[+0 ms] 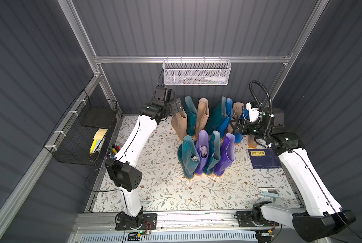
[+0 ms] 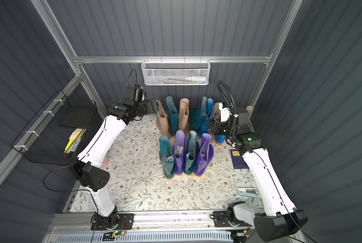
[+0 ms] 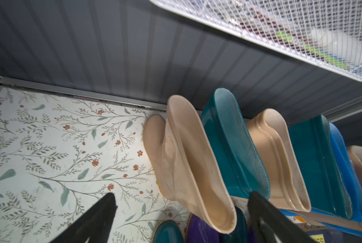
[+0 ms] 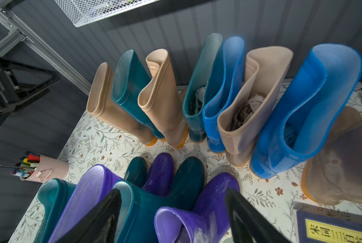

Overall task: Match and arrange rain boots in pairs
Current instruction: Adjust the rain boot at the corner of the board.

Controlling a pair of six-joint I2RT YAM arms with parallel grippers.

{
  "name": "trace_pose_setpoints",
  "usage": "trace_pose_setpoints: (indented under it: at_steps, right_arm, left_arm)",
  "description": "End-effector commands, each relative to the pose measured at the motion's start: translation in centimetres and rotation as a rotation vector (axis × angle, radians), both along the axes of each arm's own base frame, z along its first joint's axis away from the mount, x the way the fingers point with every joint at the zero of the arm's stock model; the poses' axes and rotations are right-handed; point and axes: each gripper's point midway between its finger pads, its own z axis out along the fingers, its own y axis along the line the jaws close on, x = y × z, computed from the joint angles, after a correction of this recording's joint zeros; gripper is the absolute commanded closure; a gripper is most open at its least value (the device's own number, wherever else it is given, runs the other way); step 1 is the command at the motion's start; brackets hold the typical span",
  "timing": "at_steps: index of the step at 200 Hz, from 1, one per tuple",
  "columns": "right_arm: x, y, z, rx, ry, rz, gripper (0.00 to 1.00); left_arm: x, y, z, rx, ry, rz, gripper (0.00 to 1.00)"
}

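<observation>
In both top views the boots stand upright on the table in two rows. The back row runs along the wall and mixes beige, teal and blue. The front row goes teal, purple, teal, purple. My left gripper hangs at one end of the back row. My right gripper is at the other end, near a book.

Left wrist: my fingers stand wide apart, and the top of a beige boot lies between them. I cannot tell whether either touches it.

Right wrist: my fingers are apart over the front row, with a teal boot and a purple boot between them. They are clamped on nothing that I can see.
</observation>
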Motion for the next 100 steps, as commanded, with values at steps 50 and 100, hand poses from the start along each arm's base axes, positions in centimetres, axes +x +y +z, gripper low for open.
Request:
trace_pose_setpoints:
  at_steps: [50, 100]
  right_arm:
    - [-2.0, -0.2, -0.8, -0.003, 0.022, 0.008, 0.18]
    - [-2.4, -0.2, -1.1, -0.008, 0.018, 0.013, 0.18]
  left_arm:
    - [2.0, -1.9, -4.6, 0.033, 0.106, 0.065, 0.01]
    - [2.9, -2.7, -6.9, 0.042, 0.138, 0.055, 0.12]
